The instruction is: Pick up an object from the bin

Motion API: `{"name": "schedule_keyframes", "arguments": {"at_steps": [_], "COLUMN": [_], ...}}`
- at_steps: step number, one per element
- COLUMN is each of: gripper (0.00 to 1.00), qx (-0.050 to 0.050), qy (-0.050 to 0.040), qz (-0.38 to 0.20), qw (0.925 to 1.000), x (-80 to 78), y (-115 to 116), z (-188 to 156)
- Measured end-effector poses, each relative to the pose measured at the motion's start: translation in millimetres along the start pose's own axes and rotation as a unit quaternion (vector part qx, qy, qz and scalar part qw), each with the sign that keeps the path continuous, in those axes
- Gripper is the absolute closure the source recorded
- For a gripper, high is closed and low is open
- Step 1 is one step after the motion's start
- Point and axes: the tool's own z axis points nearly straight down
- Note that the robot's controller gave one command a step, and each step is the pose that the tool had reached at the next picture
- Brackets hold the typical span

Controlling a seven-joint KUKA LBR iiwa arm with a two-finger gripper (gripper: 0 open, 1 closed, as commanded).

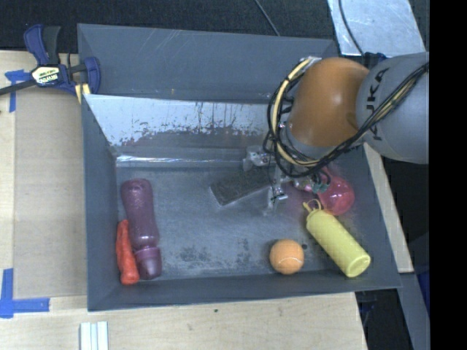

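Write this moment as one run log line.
gripper: low, mid-bin | beside: dark grey flat piece, its view-right end | held: nothing seen

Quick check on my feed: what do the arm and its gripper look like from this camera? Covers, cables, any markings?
The arm is a thick, rounded silver-grey link with black lettering on it, partly hidden. Its wrist wears a smooth orange dome-shaped cover. Black and yellow cables loop around the cover's edge. Below it sits the gripper, small and of bare silvery metal.
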Motion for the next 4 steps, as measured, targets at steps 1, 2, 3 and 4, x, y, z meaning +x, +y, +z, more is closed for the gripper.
{"name": "schedule_keyframes", "arguments": {"at_steps": [1,2,3,4], "gripper": [0.00,1.00,1.00,1.00], "qx": [0.000,0.000,0.000,0.000], "qy": [-0.0006,-0.0048,-0.0047,-0.0062], "qz": [0.002,-0.132,-0.131,-0.122], "qw": [1.0000,0.9913,0.9914,0.9925], "x": [-0.2,-39.9,-39.9,-30.9], "y": [-7.5,38.4,38.4,31.2], "z": [3.4,38.9,38.9,24.3]}}
